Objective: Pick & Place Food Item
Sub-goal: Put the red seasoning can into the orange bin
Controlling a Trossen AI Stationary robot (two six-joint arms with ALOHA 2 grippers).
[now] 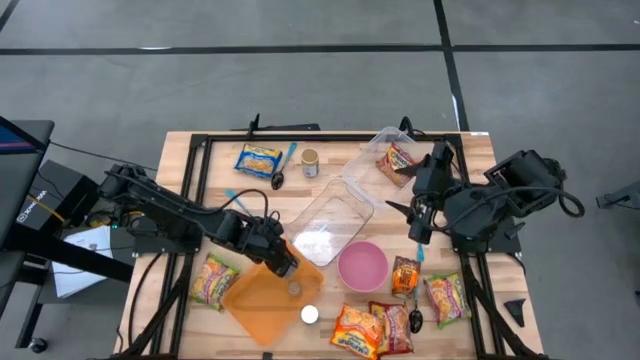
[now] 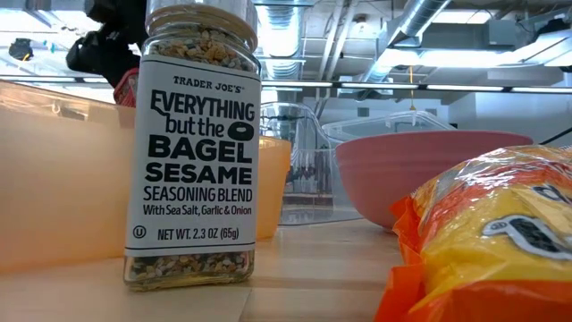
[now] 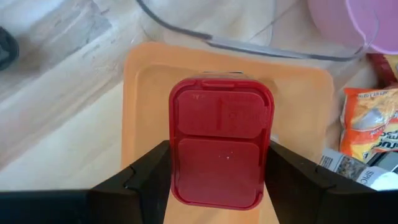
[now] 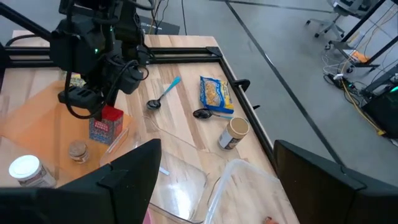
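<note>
Your left gripper (image 3: 217,177) has its fingers (image 3: 146,174) clamped on either side of the red-lidded container (image 3: 221,149), one finger flat against each long side. The container hangs over the orange tray (image 3: 146,93), which sits near the front left of the tabletop (image 1: 180,170). In the right wrist view the same container shows a red cap and a blue printed body, with its base low over the tray (contact with the tray floor cannot be told). A small brown-lidded jar (image 4: 78,151) stands in the tray just beside it, and the white-capped seasoning jar (image 1: 310,314) stands at the tray's edge.

Your right gripper (image 4: 214,174) hangs with its fingers spread wide and nothing between them, over the right half of the tabletop above the clear plastic containers (image 1: 335,215). The pink bowl (image 1: 362,265) sits between the tray and a cluster of snack packets (image 1: 375,325). Toward the far edge lie a yellow packet (image 1: 259,159), two spoons and a small can (image 1: 310,163).
</note>
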